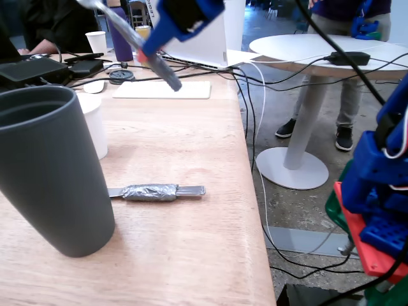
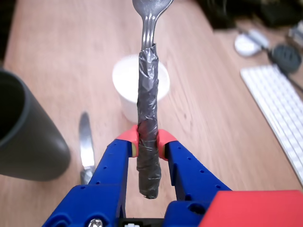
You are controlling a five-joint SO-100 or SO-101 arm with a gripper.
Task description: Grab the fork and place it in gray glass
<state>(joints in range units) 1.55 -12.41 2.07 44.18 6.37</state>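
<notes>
The blue gripper [image 2: 147, 142] holds the fork [image 2: 147, 118] in the air, jaws clamped on its taped handle, tines pointing away; the gray glass [image 1: 51, 169] stands on the wooden table [image 1: 185, 191] below

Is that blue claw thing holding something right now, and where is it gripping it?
Yes: the tool is shut on the fork, clamping its tape-wrapped handle toward the lower end. The tines point away, up off the table.

cup [image 1: 94, 131] behind glass [image 1: 51, 169], knife [image 1: 156, 192] right
</notes>
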